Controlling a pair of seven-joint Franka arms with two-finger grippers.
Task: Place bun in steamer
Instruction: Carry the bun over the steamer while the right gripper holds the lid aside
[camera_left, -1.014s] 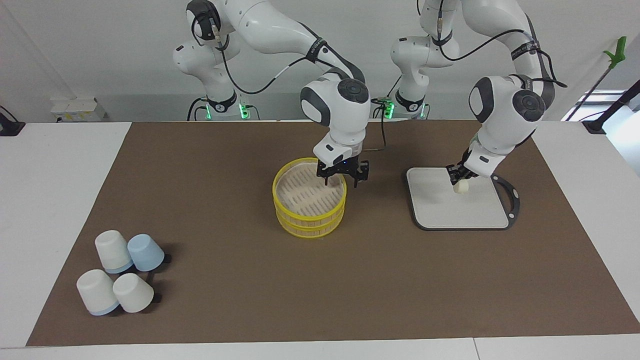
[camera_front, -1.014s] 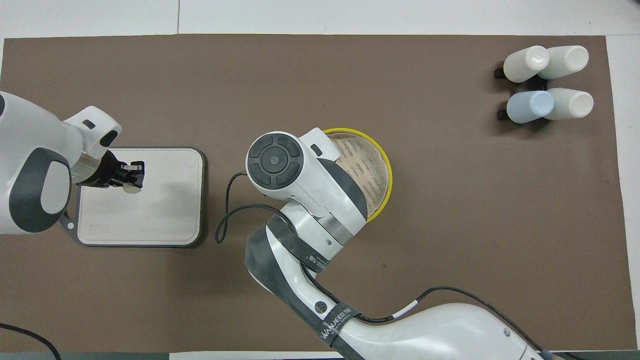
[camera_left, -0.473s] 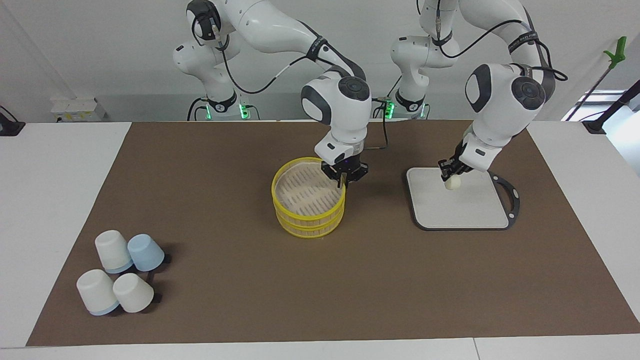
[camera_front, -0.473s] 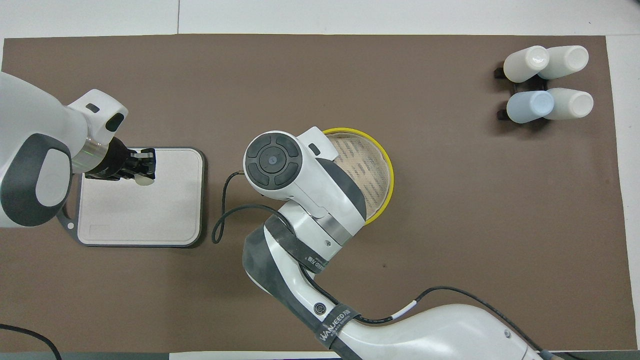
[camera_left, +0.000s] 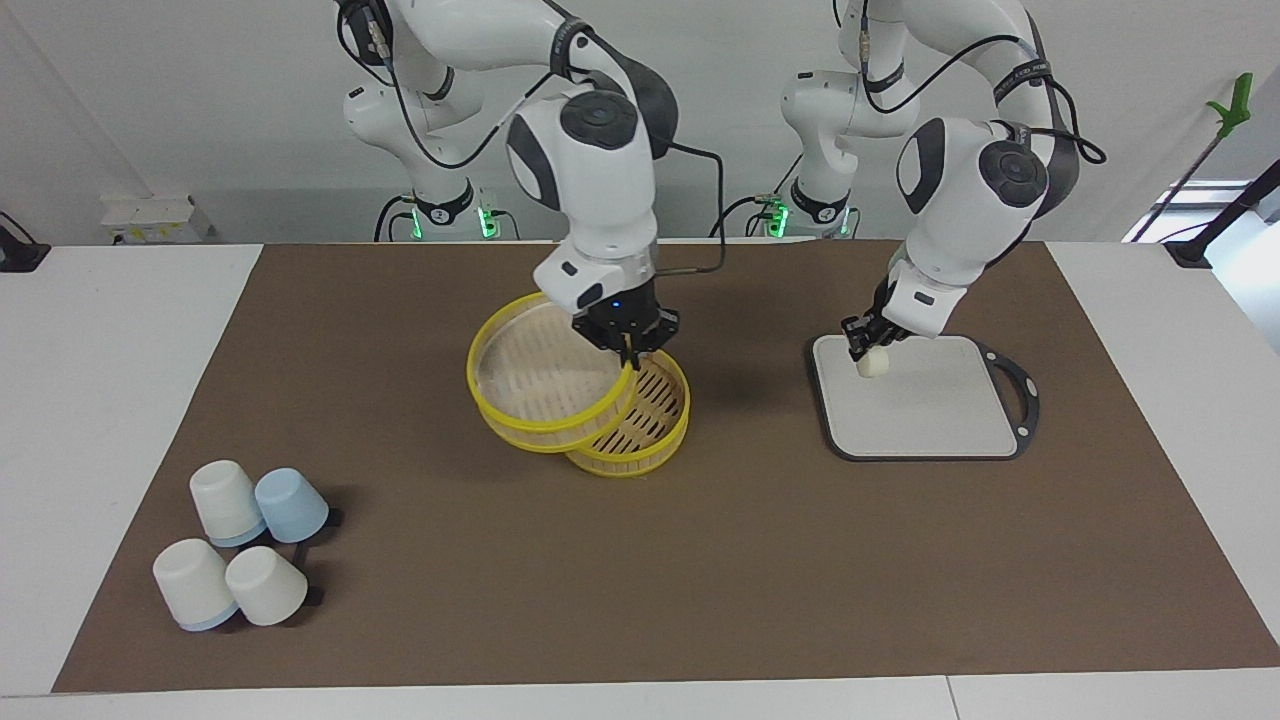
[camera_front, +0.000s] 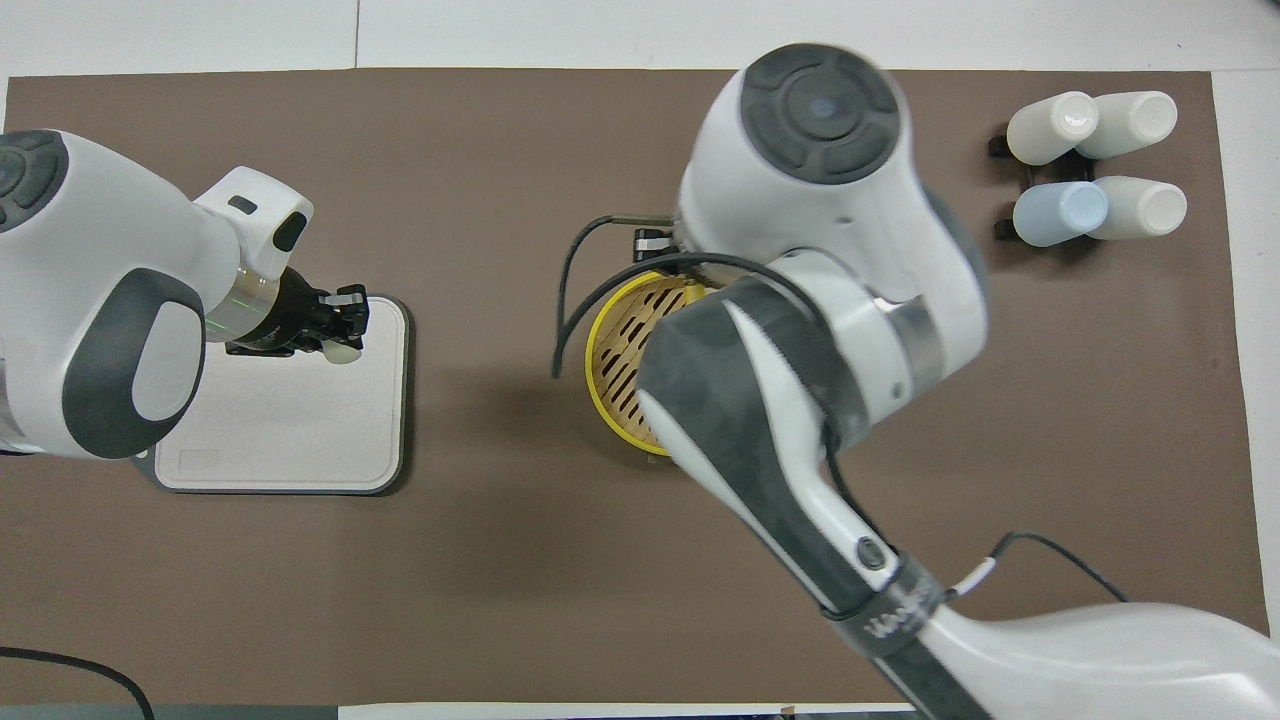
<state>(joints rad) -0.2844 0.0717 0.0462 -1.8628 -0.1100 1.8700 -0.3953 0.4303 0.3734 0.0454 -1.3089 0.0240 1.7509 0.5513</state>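
Facing view, left claw (camera_left: 866, 352) gripping bun (camera_left: 871, 364) over board edge (camera_left: 822, 395)

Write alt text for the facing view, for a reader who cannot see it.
The right gripper holds a pale-floored yellow tier tilted above the slatted steamer, uncovering it. The left gripper holds the bun over the cutting board.

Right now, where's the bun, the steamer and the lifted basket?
bun (camera_left: 871, 365): facing view, its rounded side.
steamer (camera_left: 652, 402): facing view, its slatted floor.
lifted basket (camera_left: 535, 366): facing view, its pale floor.
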